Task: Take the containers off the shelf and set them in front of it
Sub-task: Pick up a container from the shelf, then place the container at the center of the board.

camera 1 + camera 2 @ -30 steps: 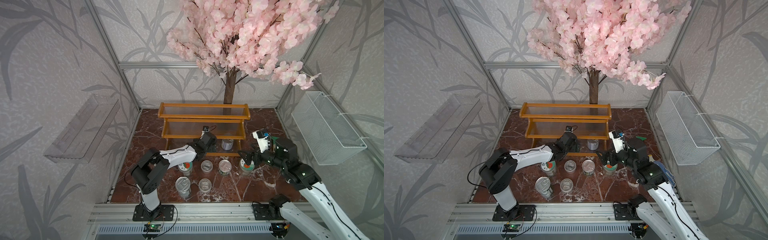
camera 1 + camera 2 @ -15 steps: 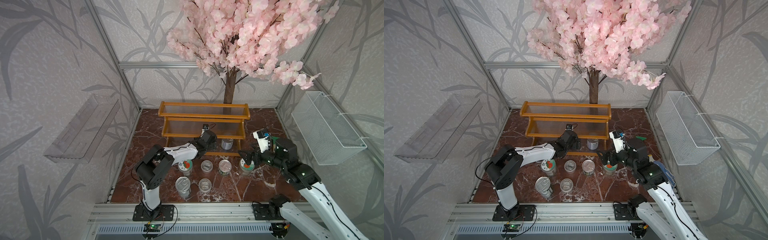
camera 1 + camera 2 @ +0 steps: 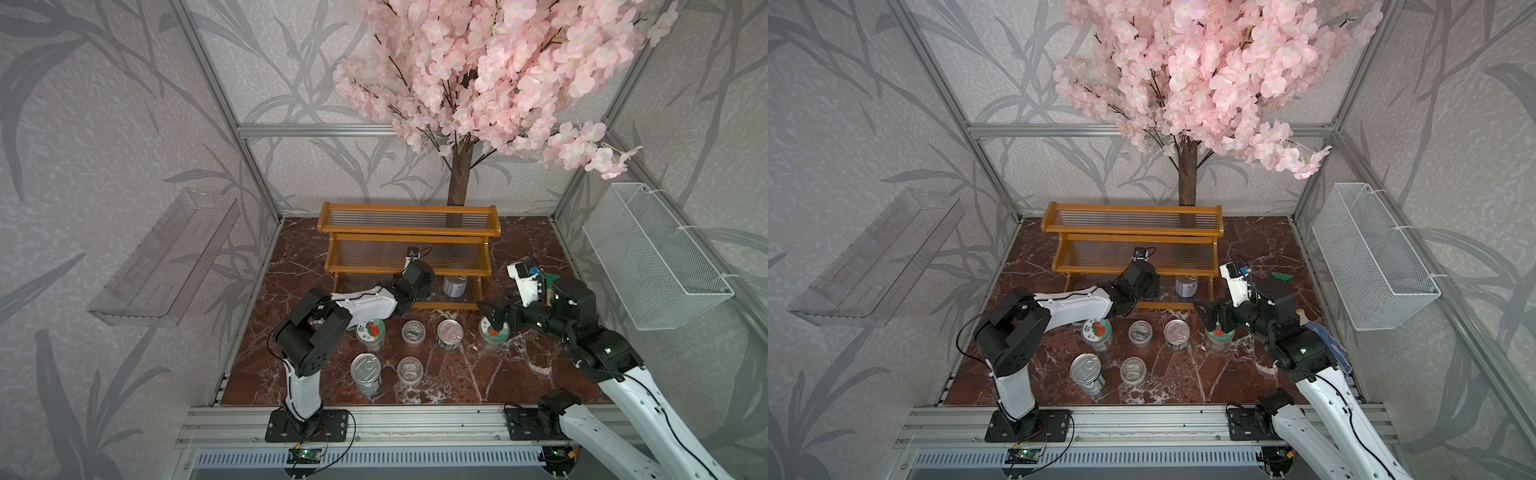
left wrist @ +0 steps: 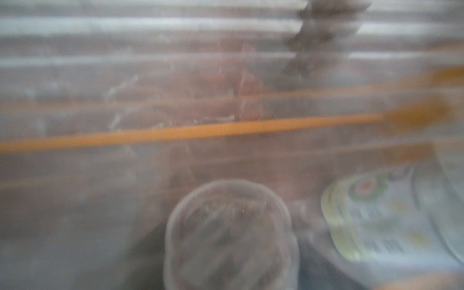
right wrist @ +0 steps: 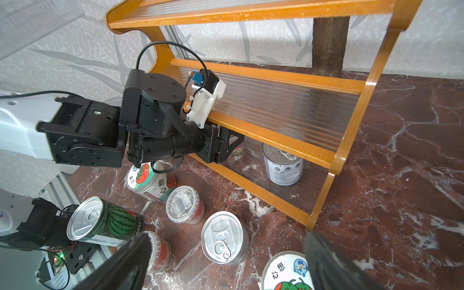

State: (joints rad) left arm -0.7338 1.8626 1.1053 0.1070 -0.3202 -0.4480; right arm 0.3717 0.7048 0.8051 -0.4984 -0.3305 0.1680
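The left end effector [image 5: 229, 143] reaches under the middle tier of the shelf [image 3: 409, 227], right at a clear cup [image 4: 231, 233] standing in the lowest level. Its fingers are mostly hidden and its wrist view is blurred, so I cannot tell whether they grip the cup. In both top views a labelled tin [image 3: 454, 286] stands in the same level, at 3 o'clock of that end effector and near the cup.

The right end effector [image 5: 227, 234] hangs with jaws wide at 5 o'clock of the shelf. A tomato-lid jar [image 5: 286, 272] stands on the surface [image 3: 519, 374] well below its fingers. Five more containers [image 3: 413, 332] stand in two rows at 6 o'clock of the shelf.
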